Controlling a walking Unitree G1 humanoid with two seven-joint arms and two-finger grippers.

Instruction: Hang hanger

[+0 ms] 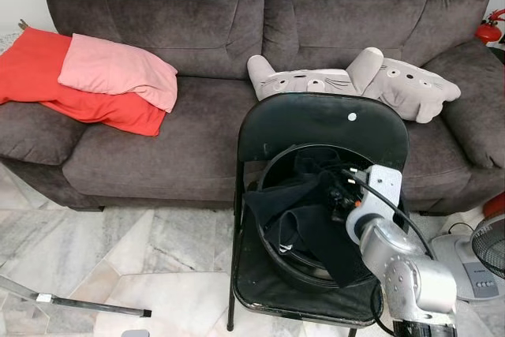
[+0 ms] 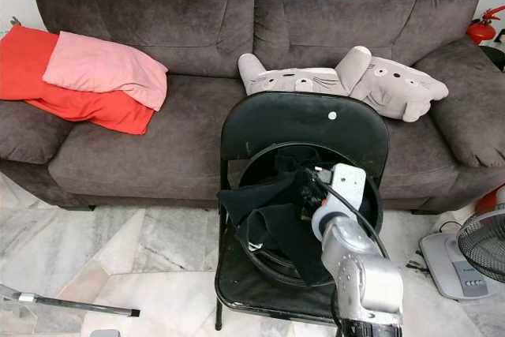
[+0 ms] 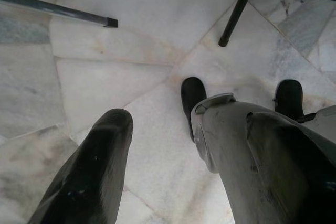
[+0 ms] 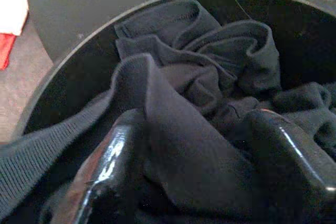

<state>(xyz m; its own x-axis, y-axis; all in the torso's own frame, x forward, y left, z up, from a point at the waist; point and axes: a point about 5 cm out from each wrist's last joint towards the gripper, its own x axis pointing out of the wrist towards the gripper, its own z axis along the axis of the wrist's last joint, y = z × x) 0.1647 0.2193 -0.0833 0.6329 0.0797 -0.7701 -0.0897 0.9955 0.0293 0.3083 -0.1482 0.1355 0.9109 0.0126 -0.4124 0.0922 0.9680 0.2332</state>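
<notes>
Right end effector (image 4: 199, 182): lower right of the left eye view, reaching into the black basket; its two black fingers (image 4: 105, 171) stand spread with a fold of the black garment between them
Black garment (image 1: 304, 219): bunched inside the basket, one part draped over the basket's near rim toward the lower centre of the frame
Black basket (image 1: 272, 167): round, resting tilted on the seat of the folding chair, leaning against the backrest
Folding chair (image 1: 323, 120): black, centre right of the frame, in front of the sofa
Hanger: cannot be made out in any view
Left end effector (image 3: 157, 166): points down at the marble floor (image 3: 131, 51); fingers spread apart, nothing between them
Sofa (image 1: 197, 29): dark grey, across the upper frame
Red and pink pillows (image 1: 95, 76): upper left, on the sofa seat
Grey plush toy (image 1: 355, 76): upper right, behind the chair's backrest
Fan (image 2: 477, 246): lower right edge, on the floor
</notes>
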